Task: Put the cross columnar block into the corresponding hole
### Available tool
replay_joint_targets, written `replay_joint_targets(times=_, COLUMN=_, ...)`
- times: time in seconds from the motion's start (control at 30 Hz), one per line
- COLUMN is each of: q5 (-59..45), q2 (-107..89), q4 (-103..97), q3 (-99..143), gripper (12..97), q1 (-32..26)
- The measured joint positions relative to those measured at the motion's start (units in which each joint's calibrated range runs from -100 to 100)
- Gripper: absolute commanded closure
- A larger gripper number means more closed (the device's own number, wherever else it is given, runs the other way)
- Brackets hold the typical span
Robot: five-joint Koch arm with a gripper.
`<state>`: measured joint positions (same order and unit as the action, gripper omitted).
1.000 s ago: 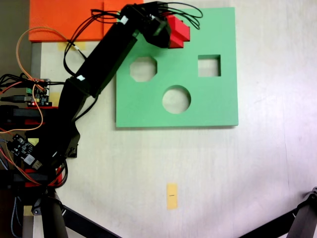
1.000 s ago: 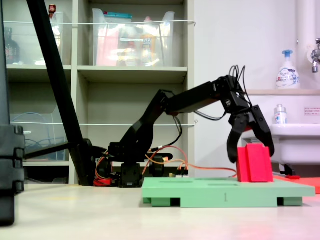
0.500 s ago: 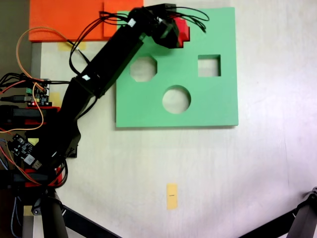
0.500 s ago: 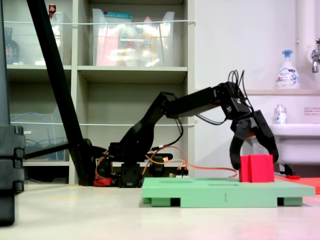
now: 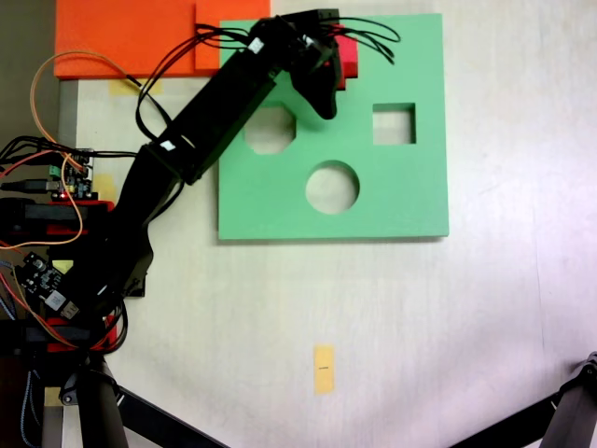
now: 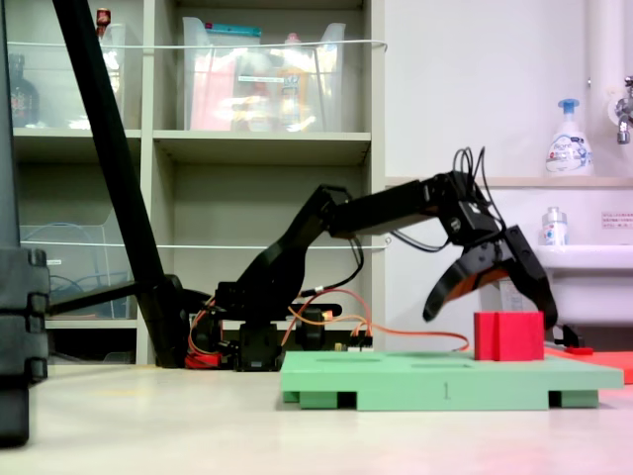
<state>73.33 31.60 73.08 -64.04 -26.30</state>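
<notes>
From my side-on camera, the red block (image 6: 508, 335) sits low on the green board (image 6: 450, 380), near its right end, only its upper part standing above the surface. My gripper (image 6: 492, 301) hangs just above the block with its fingers (image 6: 450, 292) spread wide, one slanting out to the left of the block, the other reaching down just past its right side; neither touches it. The board lies flat on the desk (image 6: 198, 426).
</notes>
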Motion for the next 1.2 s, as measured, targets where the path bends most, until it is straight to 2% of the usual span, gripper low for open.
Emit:
replay_joint_targets(times=0.2, q5=-10.55, q2=-27.77, q4=15.86, q3=0.00, gripper=16.7, q1=0.68)
replay_joint_targets(times=0.33, q5=-22.47, q2=-50.62, q4=20.95, q3=0.00, gripper=17.0, q1=3.27)
replay_joint_targets(times=0.43, q5=-36.04, q2=-66.21, q4=21.93, q3=-0.10, gripper=34.8, q1=7.47)
replay_joint_targets(times=0.6, q5=-46.35, q2=-79.34, q4=21.93, q3=-0.20, gripper=50.6, q1=15.82)
replay_joint_targets(times=0.63, q5=-48.01, q2=-80.16, q4=21.93, q3=-0.20, gripper=53.1, q1=17.63)
replay_joint_targets(times=0.73, q5=-53.09, q2=-85.64, q4=21.34, q3=10.29, gripper=53.2, q1=21.34)
replay_joint_targets(times=0.83, q5=-56.36, q2=-101.78, q4=6.95, q3=46.55, gripper=60.8, q1=25.01)
replay_joint_targets(times=0.97, q5=-59.63, q2=-123.53, q4=-36.51, q3=91.82, gripper=61.2, q1=26.03)
replay_joint_targets(times=1.03, q5=-61.15, q2=-128.73, q4=-51.79, q3=103.58, gripper=60.4, q1=26.52)
replay_joint_targets(times=1.2, q5=-63.98, q2=-130.64, q4=-74.89, q3=139.15, gripper=60.1, q1=27.99)
